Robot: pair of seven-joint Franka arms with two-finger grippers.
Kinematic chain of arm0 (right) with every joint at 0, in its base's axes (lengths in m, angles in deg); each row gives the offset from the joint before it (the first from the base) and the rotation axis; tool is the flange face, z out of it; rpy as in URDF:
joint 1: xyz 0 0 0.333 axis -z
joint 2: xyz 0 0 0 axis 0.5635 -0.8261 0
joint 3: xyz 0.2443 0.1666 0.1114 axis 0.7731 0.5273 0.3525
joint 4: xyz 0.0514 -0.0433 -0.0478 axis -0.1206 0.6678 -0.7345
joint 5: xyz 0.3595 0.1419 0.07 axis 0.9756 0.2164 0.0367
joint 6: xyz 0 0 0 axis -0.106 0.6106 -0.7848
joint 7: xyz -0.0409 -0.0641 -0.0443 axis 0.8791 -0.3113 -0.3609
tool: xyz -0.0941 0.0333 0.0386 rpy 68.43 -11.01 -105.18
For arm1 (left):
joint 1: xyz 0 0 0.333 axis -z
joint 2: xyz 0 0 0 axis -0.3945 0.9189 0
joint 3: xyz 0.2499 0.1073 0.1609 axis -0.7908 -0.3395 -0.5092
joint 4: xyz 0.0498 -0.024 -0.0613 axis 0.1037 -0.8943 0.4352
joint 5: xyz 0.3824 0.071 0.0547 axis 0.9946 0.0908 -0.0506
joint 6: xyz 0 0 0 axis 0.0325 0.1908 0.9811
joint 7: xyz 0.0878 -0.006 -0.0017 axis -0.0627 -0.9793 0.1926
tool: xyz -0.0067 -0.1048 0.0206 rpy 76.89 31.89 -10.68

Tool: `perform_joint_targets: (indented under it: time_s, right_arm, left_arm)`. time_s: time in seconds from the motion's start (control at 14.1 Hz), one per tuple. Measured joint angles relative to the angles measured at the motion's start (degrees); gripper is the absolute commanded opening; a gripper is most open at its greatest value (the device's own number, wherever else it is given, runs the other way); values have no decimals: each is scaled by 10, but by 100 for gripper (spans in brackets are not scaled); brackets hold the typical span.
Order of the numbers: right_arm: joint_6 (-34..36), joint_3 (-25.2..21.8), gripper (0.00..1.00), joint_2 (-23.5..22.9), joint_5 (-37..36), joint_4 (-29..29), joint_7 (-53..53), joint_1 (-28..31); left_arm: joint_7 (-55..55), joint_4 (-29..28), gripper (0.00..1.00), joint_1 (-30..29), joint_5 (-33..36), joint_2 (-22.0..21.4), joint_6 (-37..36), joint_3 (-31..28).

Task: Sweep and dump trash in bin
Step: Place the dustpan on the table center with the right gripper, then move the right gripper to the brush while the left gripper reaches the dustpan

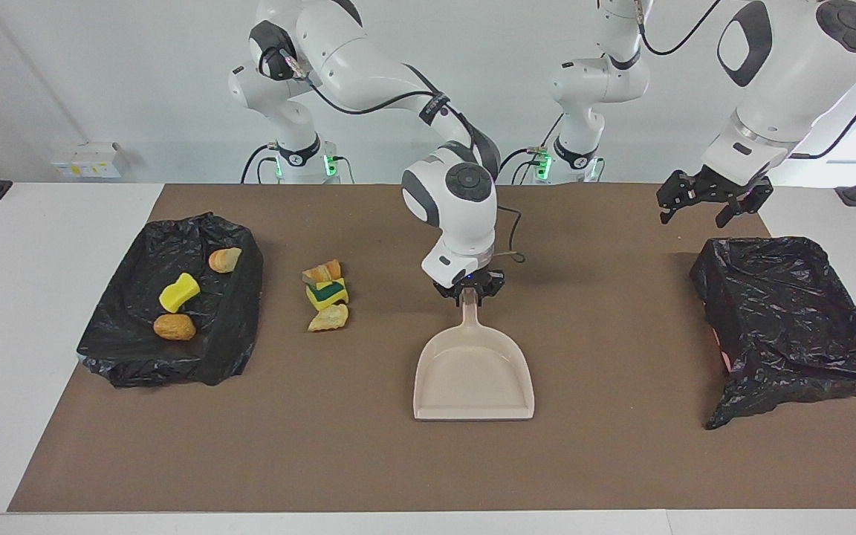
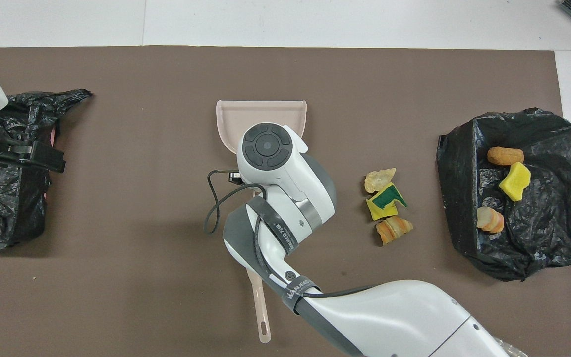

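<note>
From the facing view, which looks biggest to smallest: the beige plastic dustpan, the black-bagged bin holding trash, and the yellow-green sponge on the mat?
1. Black-bagged bin holding trash
2. Beige plastic dustpan
3. Yellow-green sponge on the brown mat

The bin and the dustpan lie about equally near the camera, so that order seems safe; the sponge is far smaller than either.

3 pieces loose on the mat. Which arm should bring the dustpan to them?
Right. The right gripper is at the handle of the dustpan, and the loose trash lies beside it toward the right arm's end. The left gripper hangs open over the empty bin at the left arm's end.
</note>
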Motion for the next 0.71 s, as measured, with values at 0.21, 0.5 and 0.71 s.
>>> perform_joint_targets:
  time_s: [0.21,0.5,0.71]
  right_arm:
    - [0,-2,100,3,0,-3,5,1]
    - [33,-1,100,72,1,27,22,1]
    - [72,2,100,197,69,138,76,-2]
  left_arm:
    - [0,0,100,0,0,0,0,1]
    - [0,0,100,0,0,0,0,3]
    - [0,-1,100,2,0,4,7,8]
